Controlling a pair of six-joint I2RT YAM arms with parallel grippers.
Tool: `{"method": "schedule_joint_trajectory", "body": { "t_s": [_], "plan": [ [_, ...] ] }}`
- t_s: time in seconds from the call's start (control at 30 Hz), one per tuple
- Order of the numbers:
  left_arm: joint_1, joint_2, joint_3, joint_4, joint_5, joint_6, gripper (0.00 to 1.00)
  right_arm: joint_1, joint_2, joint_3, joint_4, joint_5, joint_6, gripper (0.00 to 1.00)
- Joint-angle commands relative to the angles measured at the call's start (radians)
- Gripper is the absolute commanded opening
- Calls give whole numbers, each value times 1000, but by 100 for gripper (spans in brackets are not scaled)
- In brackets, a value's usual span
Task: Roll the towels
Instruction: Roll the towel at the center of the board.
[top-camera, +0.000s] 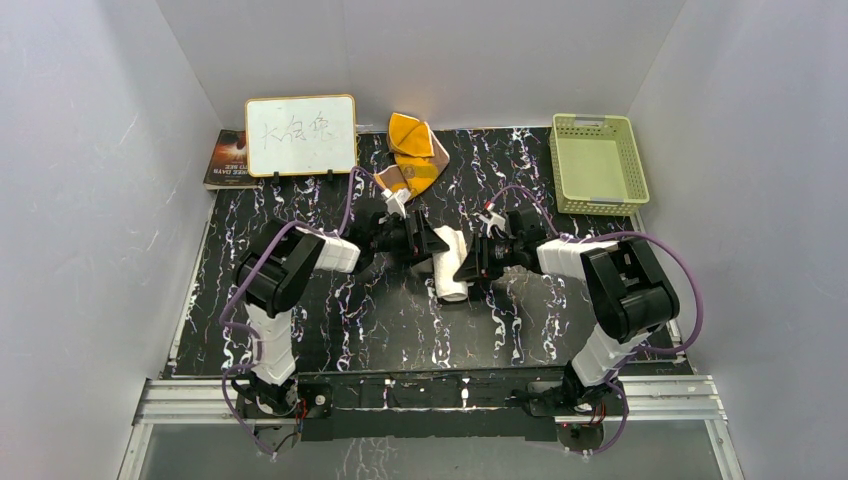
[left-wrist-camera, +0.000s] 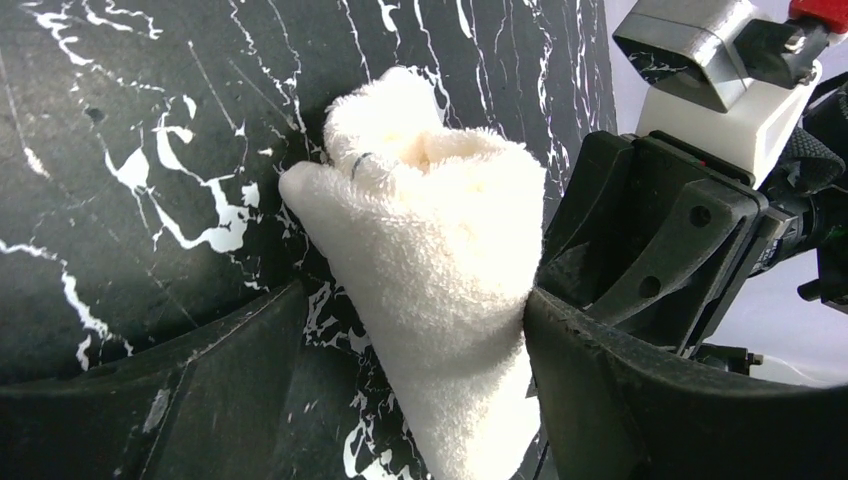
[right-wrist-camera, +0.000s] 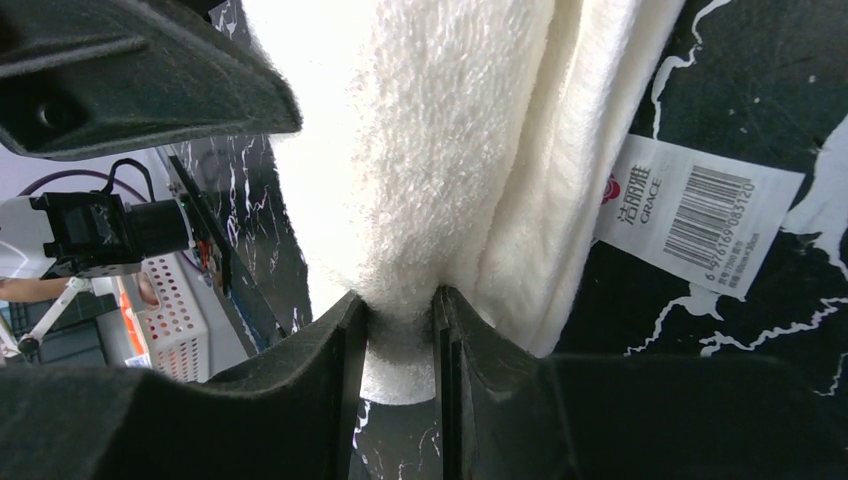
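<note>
The cream-white towel (top-camera: 448, 265) lies rolled up mid-table, its roll end (left-wrist-camera: 440, 250) facing the left wrist camera. My left gripper (top-camera: 425, 240) (left-wrist-camera: 410, 340) stands open around the roll: the right finger (left-wrist-camera: 620, 390) touches the cloth, the left finger (left-wrist-camera: 200, 380) stays apart from it. My right gripper (top-camera: 470, 262) (right-wrist-camera: 400, 320) is shut on a fold of the white towel (right-wrist-camera: 430, 150) from the opposite side. The towel's barcode label (right-wrist-camera: 690, 215) lies flat on the table. The orange-yellow towel (top-camera: 413, 152) sits crumpled at the back of the table, away from both grippers.
A whiteboard (top-camera: 300, 135) with writing stands at the back left, a book (top-camera: 228, 158) beside it. A pale green basket (top-camera: 597, 163) sits at the back right. The black marbled table (top-camera: 330, 320) is walled in by grey panels.
</note>
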Motion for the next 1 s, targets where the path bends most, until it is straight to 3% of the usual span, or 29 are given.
{"method": "schedule_joint_trajectory", "body": {
  "t_s": [0.0,0.17,0.23,0.33,0.4,0.53,0.67,0.8,0.97],
  "plan": [
    [-5,45,19,52,34,41,79,-2,16,5,4,-31,-11,27],
    [-5,96,26,165,93,15,71,-4,25,12,-1,-40,-11,27],
    [-6,107,24,179,101,13,62,-4,25,19,-6,-43,-15,27],
    [-5,106,12,194,104,17,41,-4,22,38,-36,-41,-32,29],
    [-4,90,4,175,94,28,36,-4,8,60,-80,-15,-59,34],
    [-5,16,12,-9,-10,111,35,-2,-90,111,-183,134,-110,42],
    [-5,-78,11,-218,-171,161,36,46,-227,174,-287,429,-167,43],
    [-5,-146,-9,-339,-271,131,35,174,-324,196,-315,671,-206,45],
    [-12,-203,-21,-466,-356,86,35,376,-294,237,-356,854,-269,45]
  ]
}}
